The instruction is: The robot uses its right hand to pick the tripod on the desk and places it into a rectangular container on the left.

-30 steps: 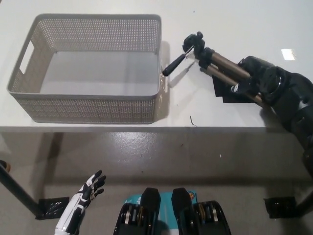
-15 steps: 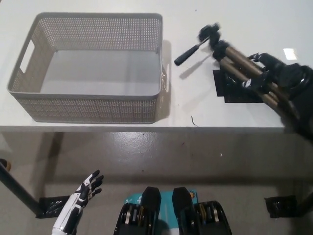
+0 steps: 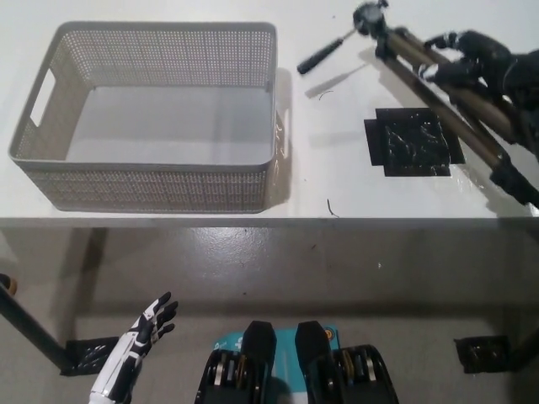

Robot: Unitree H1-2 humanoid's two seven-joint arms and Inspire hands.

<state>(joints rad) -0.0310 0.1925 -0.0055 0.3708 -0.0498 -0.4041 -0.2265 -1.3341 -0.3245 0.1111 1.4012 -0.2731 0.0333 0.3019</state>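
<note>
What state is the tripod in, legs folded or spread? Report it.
Folded. The bronze-legged black-headed tripod has its legs bunched together in one bundle, gripped by the black right hand above the white desk. The white left hand rests low.

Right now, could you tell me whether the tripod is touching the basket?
Apart. The head view shows bare white desk between the tripod, held in the right hand, and the basket.

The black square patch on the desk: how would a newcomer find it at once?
On the white desk, look right of the grey perforated rectangular basket. The flat, glossy black square patch lies there, under the bronze-legged tripod held in the black right hand.
</note>
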